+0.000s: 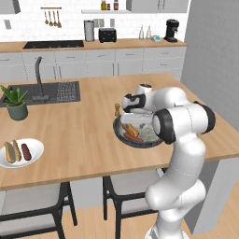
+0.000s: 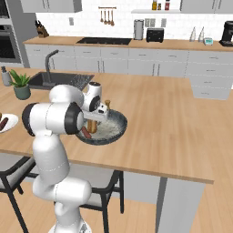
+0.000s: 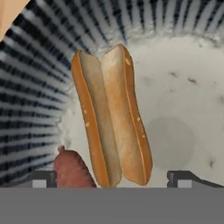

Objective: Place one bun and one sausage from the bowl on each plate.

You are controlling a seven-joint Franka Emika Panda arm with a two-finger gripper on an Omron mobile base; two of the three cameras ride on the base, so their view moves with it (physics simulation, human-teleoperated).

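Observation:
The dark bowl [image 1: 125, 140] [image 2: 119, 129] sits on the island near its front edge. Its ribbed wall [image 3: 35, 87] curves round a split bun [image 3: 111, 118] and a red-brown sausage [image 3: 72, 170] lying beside the bun. My gripper [image 1: 133, 123] [image 2: 94, 122] [image 3: 116, 179] hangs open just above the bun's near end, with one fingertip on each side. The white plate [image 1: 38, 146] [image 2: 11, 122] lies far to the left and carries a bun [image 1: 11, 151] and a sausage [image 1: 26, 151]. The pale teal-blue plate is out of view.
A small pepper shaker [image 1: 117, 109] stands just behind the bowl. A potted plant [image 1: 16, 102] and a sink [image 1: 51, 92] are at the island's left. Two stools [image 1: 126, 186] stand under the front edge. The wood right of the bowl is bare.

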